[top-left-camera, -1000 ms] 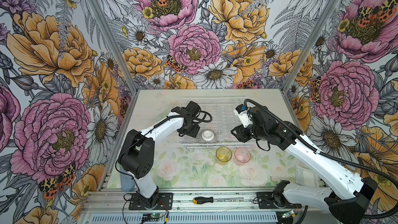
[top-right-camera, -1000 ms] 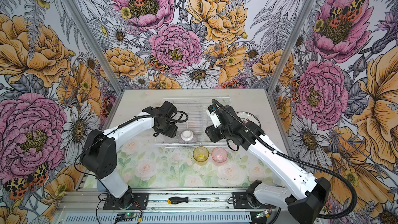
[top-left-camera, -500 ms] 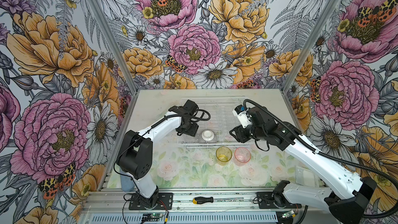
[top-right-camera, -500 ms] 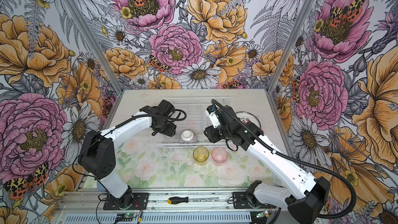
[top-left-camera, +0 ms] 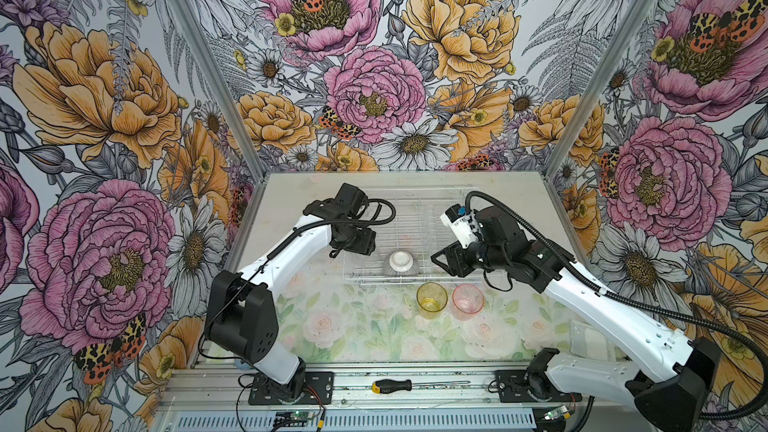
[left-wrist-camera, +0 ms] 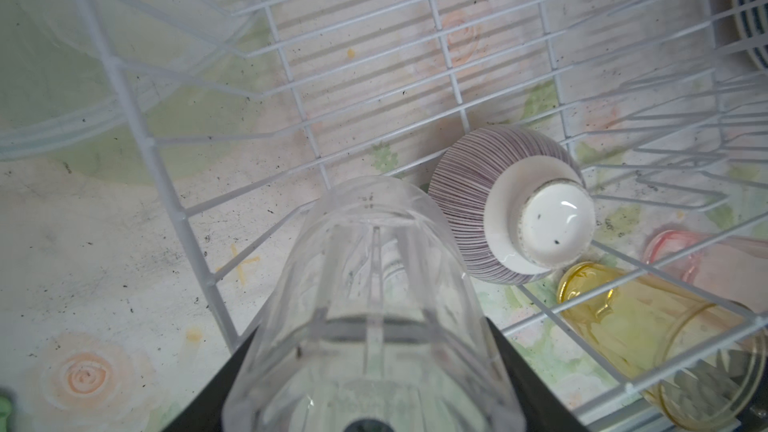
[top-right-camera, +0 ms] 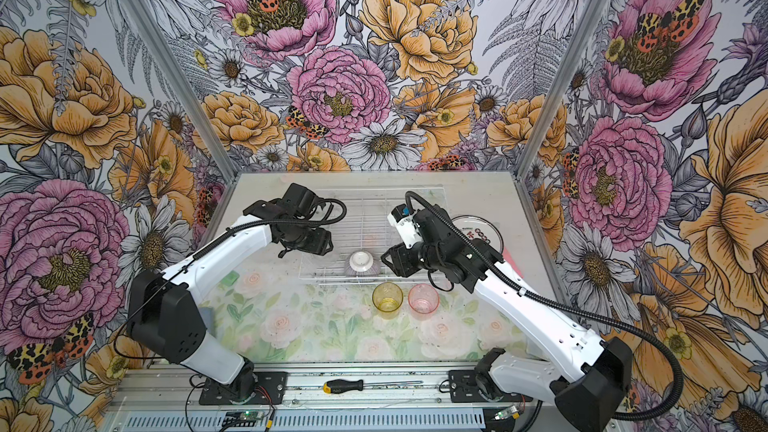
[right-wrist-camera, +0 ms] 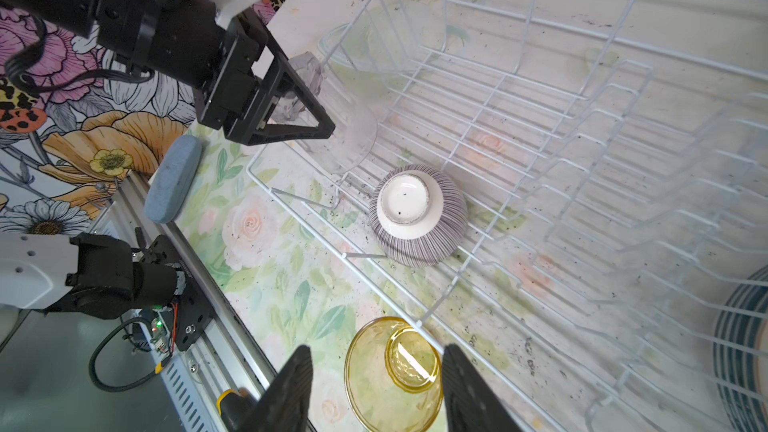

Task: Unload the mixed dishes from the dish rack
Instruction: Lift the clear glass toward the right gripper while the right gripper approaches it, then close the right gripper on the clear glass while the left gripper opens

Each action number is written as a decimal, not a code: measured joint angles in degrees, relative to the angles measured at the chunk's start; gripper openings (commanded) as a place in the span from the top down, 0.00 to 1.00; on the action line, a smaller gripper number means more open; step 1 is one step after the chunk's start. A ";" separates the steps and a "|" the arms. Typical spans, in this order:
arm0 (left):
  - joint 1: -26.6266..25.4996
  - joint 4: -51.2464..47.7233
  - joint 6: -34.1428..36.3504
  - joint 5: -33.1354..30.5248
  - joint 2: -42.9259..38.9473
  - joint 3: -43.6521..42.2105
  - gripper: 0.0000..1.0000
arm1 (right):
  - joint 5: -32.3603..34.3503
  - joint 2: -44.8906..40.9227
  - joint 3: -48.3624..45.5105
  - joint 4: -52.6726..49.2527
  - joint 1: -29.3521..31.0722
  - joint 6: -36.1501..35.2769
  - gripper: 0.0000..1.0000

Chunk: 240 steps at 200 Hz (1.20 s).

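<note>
1. Left wrist view: clear tumbler [left-wrist-camera: 370,284] clamped between the fingers of the left gripper [left-wrist-camera: 372,367], jaws set wide round the glass.
2. In both top views, now a little further left than a second ago, nearing the left side of the dish rack [top-left-camera: 415,218].
3. Right gripper [top-left-camera: 441,263] moved a little to the left, about half open, empty, above the rack's front right part.
4. Amber tumbler [top-left-camera: 432,296] and pink tumbler [top-left-camera: 468,300] on the table [top-left-camera: 353,326] just before the rack; bowl [top-left-camera: 401,263] upside down inside, by the front rail.
5. Probably only the bowl left to unload once this glass lands.
</note>
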 measured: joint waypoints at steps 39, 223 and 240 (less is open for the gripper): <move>2.08 0.81 0.33 9.05 -2.99 0.90 0.69 | -6.67 0.00 -4.50 7.85 -0.63 1.75 0.48; 4.61 22.88 -9.68 45.24 -7.58 -2.69 0.69 | -20.65 -0.13 -17.07 45.00 -3.67 15.87 0.43; 4.61 24.17 -10.49 46.40 -7.98 -3.23 0.69 | -20.85 -0.07 -17.05 45.88 -4.07 16.13 0.43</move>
